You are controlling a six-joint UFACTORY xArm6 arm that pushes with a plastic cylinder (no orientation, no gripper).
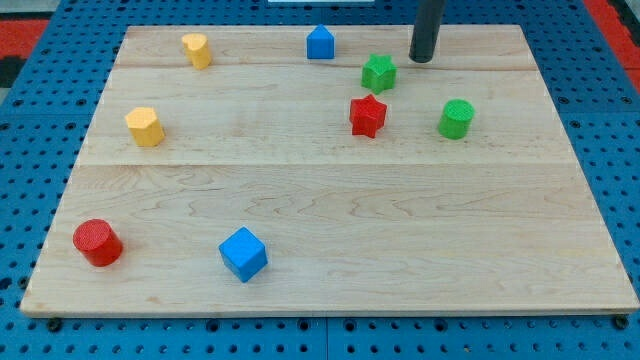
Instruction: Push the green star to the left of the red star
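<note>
The green star [378, 72] sits near the view's top, right of centre on the wooden board. The red star [367, 116] lies just below it, slightly to the left, with a small gap between them. My tip [421, 58] rests on the board up and to the right of the green star, a short gap away from it and not touching.
A green cylinder [456, 118] stands right of the red star. A blue house-shaped block [320, 43] is at top centre. Two yellow blocks [196, 49] [144, 127] are at left. A red cylinder [97, 243] and blue cube [243, 254] are at lower left. The board [330, 230] ends in blue pegboard.
</note>
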